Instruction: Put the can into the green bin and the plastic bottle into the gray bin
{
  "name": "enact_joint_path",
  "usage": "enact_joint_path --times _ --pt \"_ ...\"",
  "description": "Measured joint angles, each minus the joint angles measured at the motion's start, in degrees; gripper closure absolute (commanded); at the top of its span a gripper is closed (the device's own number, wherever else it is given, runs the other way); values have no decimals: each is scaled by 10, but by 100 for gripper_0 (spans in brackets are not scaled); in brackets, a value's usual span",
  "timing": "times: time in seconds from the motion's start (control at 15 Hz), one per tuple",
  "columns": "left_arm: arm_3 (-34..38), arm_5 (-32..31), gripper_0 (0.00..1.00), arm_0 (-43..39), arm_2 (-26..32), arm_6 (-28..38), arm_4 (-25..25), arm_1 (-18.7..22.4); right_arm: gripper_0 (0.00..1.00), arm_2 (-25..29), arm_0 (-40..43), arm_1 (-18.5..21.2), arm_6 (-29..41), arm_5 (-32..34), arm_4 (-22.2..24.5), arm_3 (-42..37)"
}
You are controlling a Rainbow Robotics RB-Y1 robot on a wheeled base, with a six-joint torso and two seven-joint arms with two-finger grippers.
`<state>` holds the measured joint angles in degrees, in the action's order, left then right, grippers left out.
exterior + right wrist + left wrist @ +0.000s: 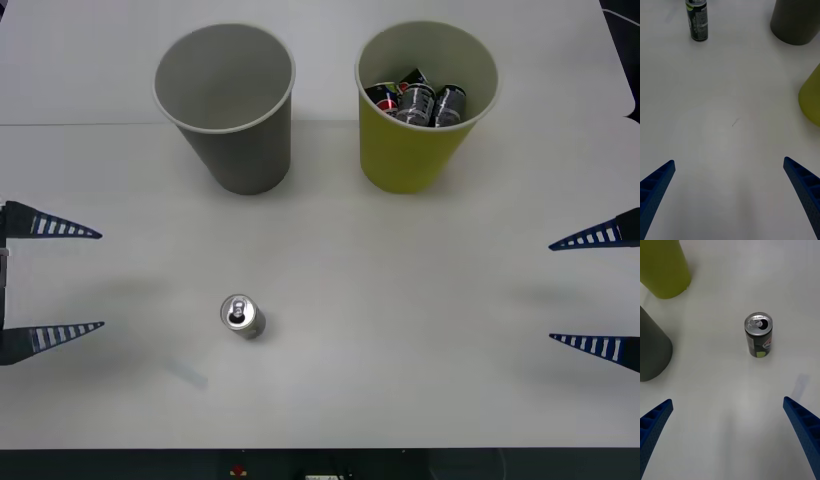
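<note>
You can see the can (241, 316) standing up straight on the white table (400, 330), near the front edge and a bit to the left of the middle. Its silver top faces up, and in the left wrist view the can (759, 335) shows a hole in its top, a red-and-blue mark and a green patch on its side. Nothing is touching it. Your left gripper (60, 280) is at the left edge of the table, well apart from the can, and its two blue fingers (62, 229) are spread wide with nothing between them. Your right gripper (592, 292) is at the right edge of the table, far from the can, and its blue fingers (590, 238) are spread wide too, holding nothing. In the right wrist view you can see the can (697, 19) far across the table. At the back of the table you have two big cups side by side, near each other but not touching. The gray bin (240, 150) is on the left and looks bare inside. The green bin (410, 150) is on the right, and a few dark cans (415, 100) lie inside it. The can on the table is in front of the gray bin, well apart from both bins
</note>
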<state>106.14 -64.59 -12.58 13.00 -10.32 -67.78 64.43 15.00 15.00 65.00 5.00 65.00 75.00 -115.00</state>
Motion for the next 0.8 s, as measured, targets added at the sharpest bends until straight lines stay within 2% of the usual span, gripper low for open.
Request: enact_joint_path --times 0.8 --pt "-251 -2 0 129 -246 -259 232 0 0 0 0 0 0 0 0 0"
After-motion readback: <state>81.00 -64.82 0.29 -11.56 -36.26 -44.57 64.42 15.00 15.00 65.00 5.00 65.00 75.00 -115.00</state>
